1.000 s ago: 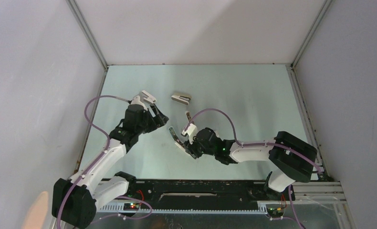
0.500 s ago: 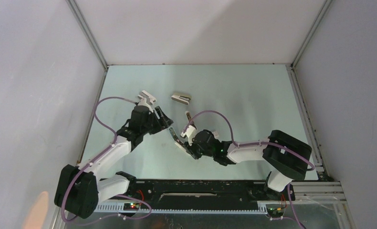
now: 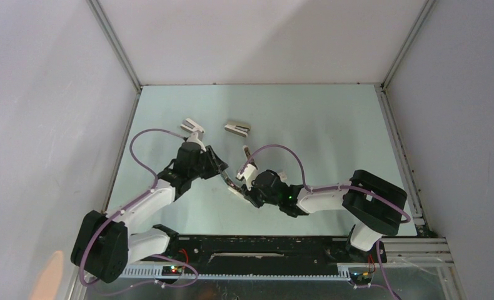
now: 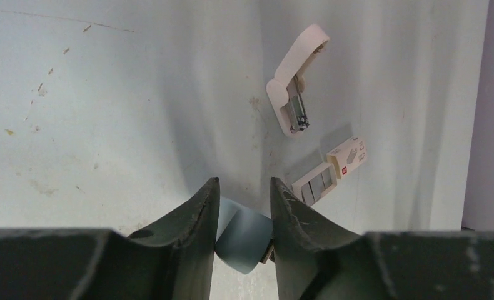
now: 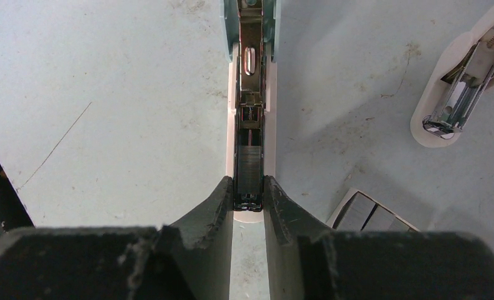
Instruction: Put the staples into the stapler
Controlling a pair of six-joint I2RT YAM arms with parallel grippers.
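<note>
The stapler is slim and pale bluish, and both grippers hold it on the table. My right gripper is shut on its open metal channel, fingertips either side of the near end. A grey strip lies in the channel. My left gripper is shut on the stapler's bluish lid, which both fingers touch. The staples, a white box with a grey tray, lie on the table beyond. They show in the left wrist view and partly in the right wrist view.
An open white wedge stapler lies at the back left; one like it shows in the wrist views. A small white stub lies just behind the grippers. Grey walls close in the table.
My left gripper has moved right and nearer, from beside the wedge stapler to the held stapler, and closed on its lid. The right gripper has kept its hold and tightened it.
</note>
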